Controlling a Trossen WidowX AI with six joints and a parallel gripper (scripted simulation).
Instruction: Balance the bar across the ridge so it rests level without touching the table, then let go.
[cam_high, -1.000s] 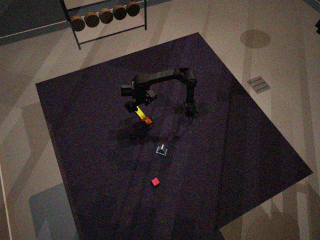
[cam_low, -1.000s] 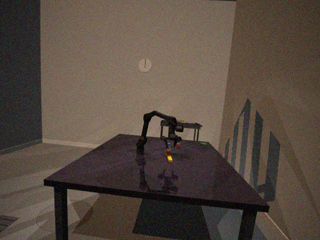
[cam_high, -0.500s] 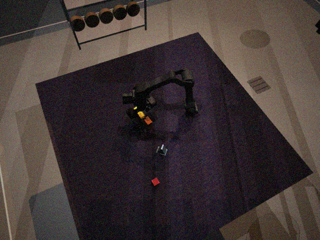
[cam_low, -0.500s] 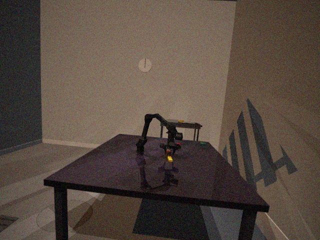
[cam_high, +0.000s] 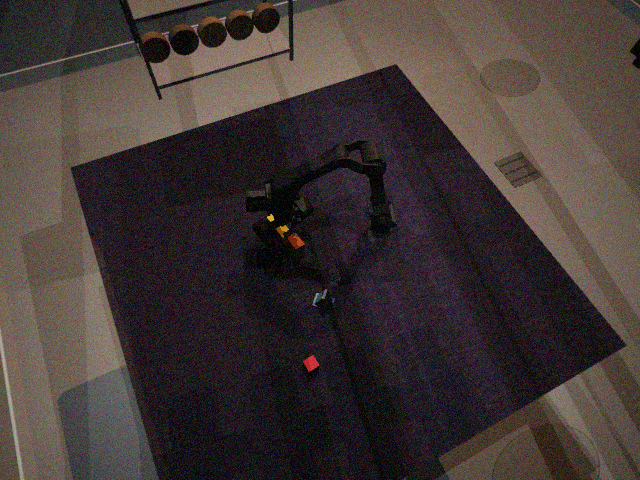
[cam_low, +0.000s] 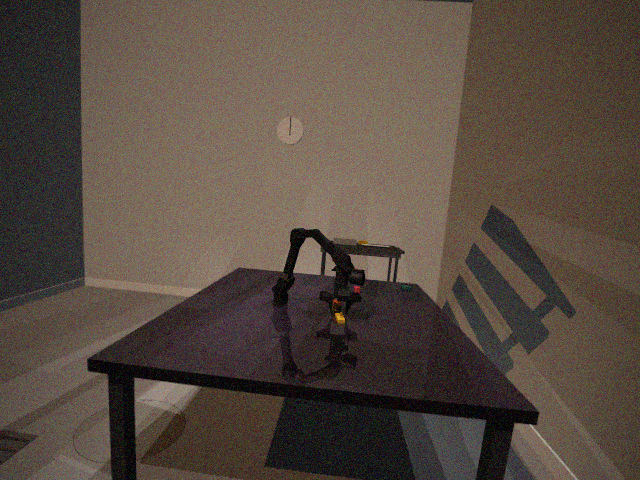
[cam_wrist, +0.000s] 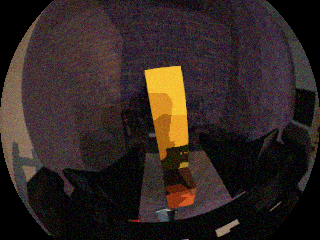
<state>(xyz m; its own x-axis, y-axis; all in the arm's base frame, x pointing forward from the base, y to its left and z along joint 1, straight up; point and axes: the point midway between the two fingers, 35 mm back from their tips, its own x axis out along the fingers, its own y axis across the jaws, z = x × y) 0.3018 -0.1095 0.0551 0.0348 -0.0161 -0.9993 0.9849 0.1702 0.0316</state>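
The bar (cam_high: 287, 235) (cam_low: 339, 316) (cam_wrist: 167, 108) is a flat strip, yellow for most of its length with an orange end (cam_high: 295, 240) (cam_wrist: 179, 196), and it lies on the dark purple table (cam_high: 465, 268) (cam_low: 206, 335). My gripper (cam_high: 280, 231) (cam_low: 338, 305) (cam_wrist: 172, 142) is open and low over the bar, one finger on each side of its middle. The fingers do not appear to press on it. The ridge (cam_high: 323, 297) (cam_wrist: 163, 214) is a small grey-blue piece standing apart on the table, beyond the bar's orange end.
A small red cube (cam_high: 310, 363) (cam_low: 356, 288) lies farther out, past the ridge. A small green thing (cam_low: 405, 286) lies near the table's far edge. A rack with wooden discs (cam_high: 211, 31) and a small side table (cam_low: 361, 249) stand off the table.
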